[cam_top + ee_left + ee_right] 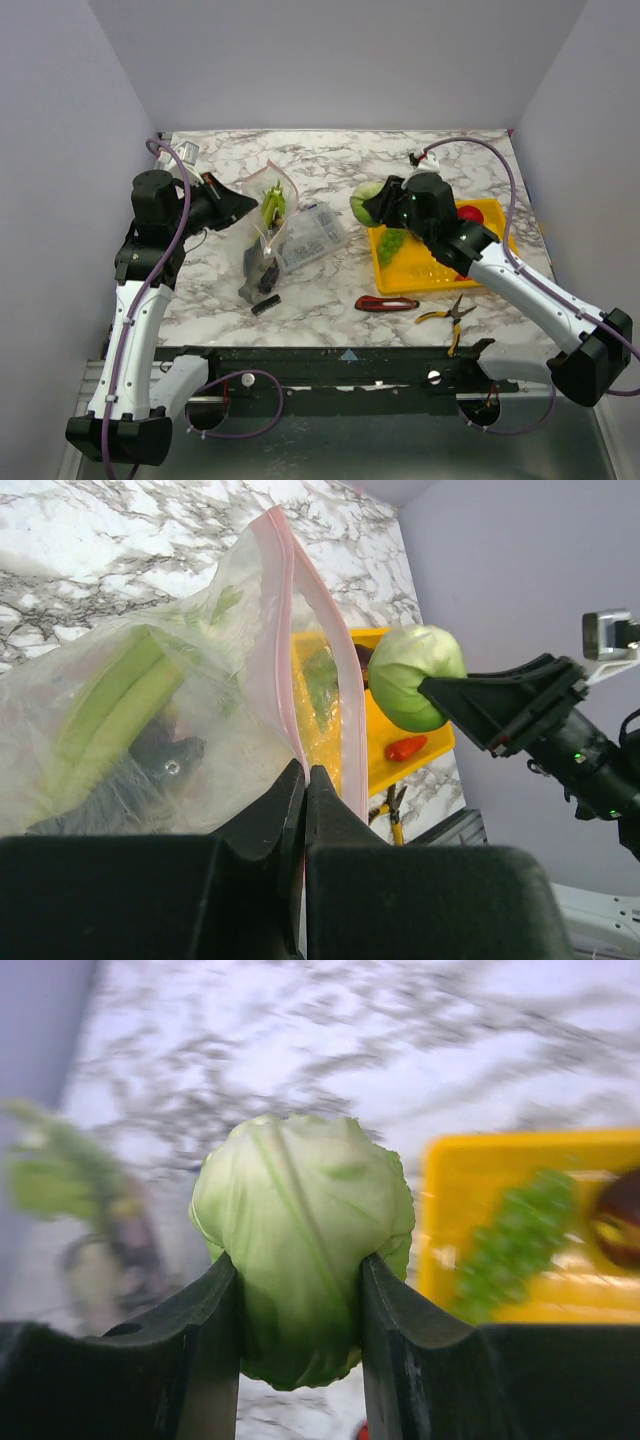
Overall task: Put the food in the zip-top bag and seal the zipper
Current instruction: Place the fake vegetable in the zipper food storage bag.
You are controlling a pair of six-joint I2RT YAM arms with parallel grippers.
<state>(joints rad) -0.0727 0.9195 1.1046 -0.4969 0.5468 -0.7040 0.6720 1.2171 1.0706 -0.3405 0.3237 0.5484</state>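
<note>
Top cam high; wrist cams share cabbage (300, 1240)

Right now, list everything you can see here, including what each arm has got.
zip-top bag: one, clear, held up on the left
zipper: one, pinkish-red, along the bag's mouth
celery: one, pale green, inside the bag
tray: one, yellow, right side
cabbage: one, green, held aloft between bag and tray
grapes: one bunch, green, on tray
tomato: one, red, tray's far edge
chili: one, red, on tray
box: one, clear, beside bag
knife: one, red-handled, before tray
pliers: one, yellow-handled, beside knife
left tool: one, black, shut on zip-top bag
right tool: one, black, shut on cabbage
</note>
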